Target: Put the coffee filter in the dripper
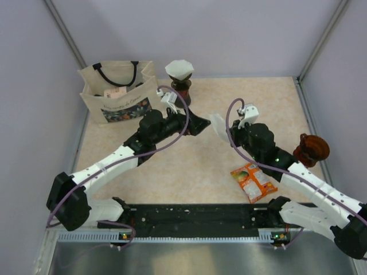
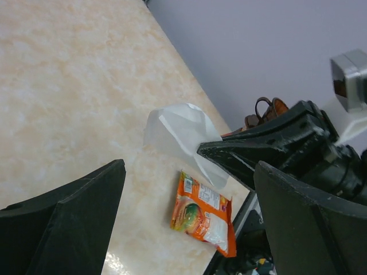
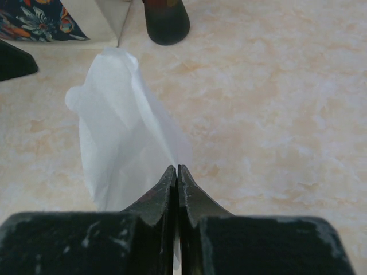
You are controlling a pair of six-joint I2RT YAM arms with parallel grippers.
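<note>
My right gripper (image 1: 223, 128) (image 3: 177, 167) is shut on a white paper coffee filter (image 1: 217, 121) (image 3: 114, 132) and holds it above the table's middle. The filter also shows in the left wrist view (image 2: 175, 129), pinched by the right gripper's black fingers (image 2: 246, 150). My left gripper (image 1: 200, 124) (image 2: 189, 172) is open and empty, just left of the filter and facing it. A dark cone-shaped dripper (image 1: 182, 90) (image 3: 166, 23) stands at the back with a white filter (image 1: 179, 69) in its top. A brown translucent dripper (image 1: 311, 149) (image 2: 268, 109) stands at the right.
A beige tote bag (image 1: 117, 94) (image 3: 46, 17) with black handles stands at the back left. An orange snack packet (image 1: 253, 181) (image 2: 202, 212) lies flat near the front, beside the right arm. Grey walls close in the table on three sides.
</note>
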